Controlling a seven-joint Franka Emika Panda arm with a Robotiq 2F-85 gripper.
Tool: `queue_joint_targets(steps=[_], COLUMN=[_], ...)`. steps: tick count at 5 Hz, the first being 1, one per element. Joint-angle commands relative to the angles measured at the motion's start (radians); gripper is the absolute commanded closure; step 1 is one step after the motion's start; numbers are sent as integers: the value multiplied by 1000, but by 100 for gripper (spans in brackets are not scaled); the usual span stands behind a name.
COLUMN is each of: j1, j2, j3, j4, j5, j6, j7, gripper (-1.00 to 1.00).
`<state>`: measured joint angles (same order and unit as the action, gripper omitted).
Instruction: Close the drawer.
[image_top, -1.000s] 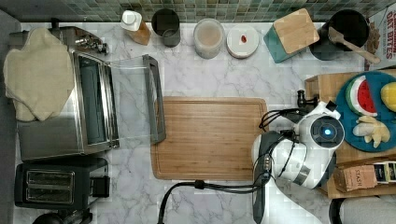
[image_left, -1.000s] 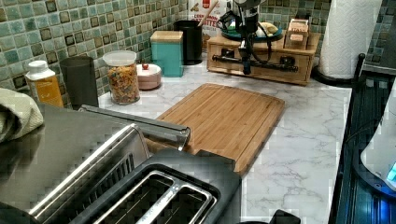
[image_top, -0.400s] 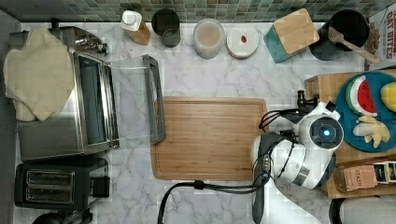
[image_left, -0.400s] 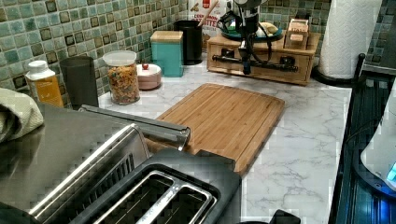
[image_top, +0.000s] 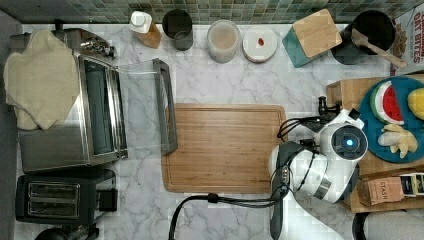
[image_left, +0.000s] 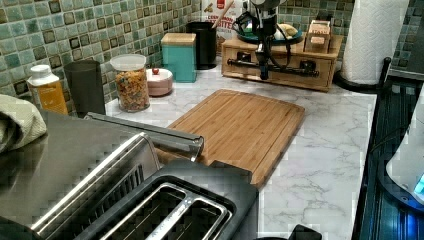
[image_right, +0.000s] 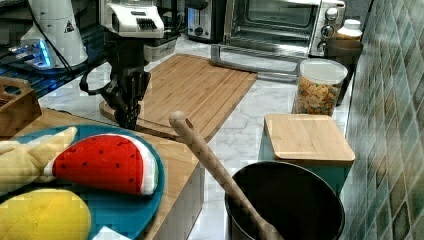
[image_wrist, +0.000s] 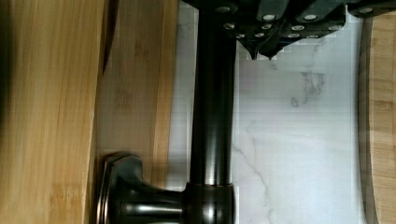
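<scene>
Going by the top view from its left: the toaster oven (image_top: 95, 117) stands with its glass door dropped open, well apart from my work. Next comes the grooved bamboo cutting board (image_top: 225, 147), flat on the marble. It is not what I am after.

Past the board's far edge is my gripper (image_left: 264, 75), pointing down at the counter just in front of the wooden stand (image_top: 345, 92). My fingertips (image_wrist: 261, 46) are pinched together on nothing, as the wrist view shows. They hang on the marble side of the dark bar handle (image_wrist: 212, 116), just beside it; I cannot tell whether they touch it.

The drawer (image_left: 300, 77) sits in that stand at the top view's right, below the plate of toy fruit. It looks nearly home. The wrist view shows a pale strip of wood between the stand's top and the handle, which I take for the last of its travel.

I judge the drawer light and stiff: thin wood on a slide, likely to move with a modest shove. The handle is round, smooth metal, so closed fingers could slip over or under it. I would press flat against the middle of the bar, or on the wooden front beside its mount, and push square to the stand so the drawer does not skew and bind. The stand itself looks light enough to slide on the marble if I push hard.
</scene>
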<state>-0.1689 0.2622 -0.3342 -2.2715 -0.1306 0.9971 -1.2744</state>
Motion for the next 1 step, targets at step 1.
queue_joint_targets(steps=[1], j1=[-114], j2=[-32], j3=[-143], j4=[159], j5=[-28], j6=[84], j7=[36], gripper=[100])
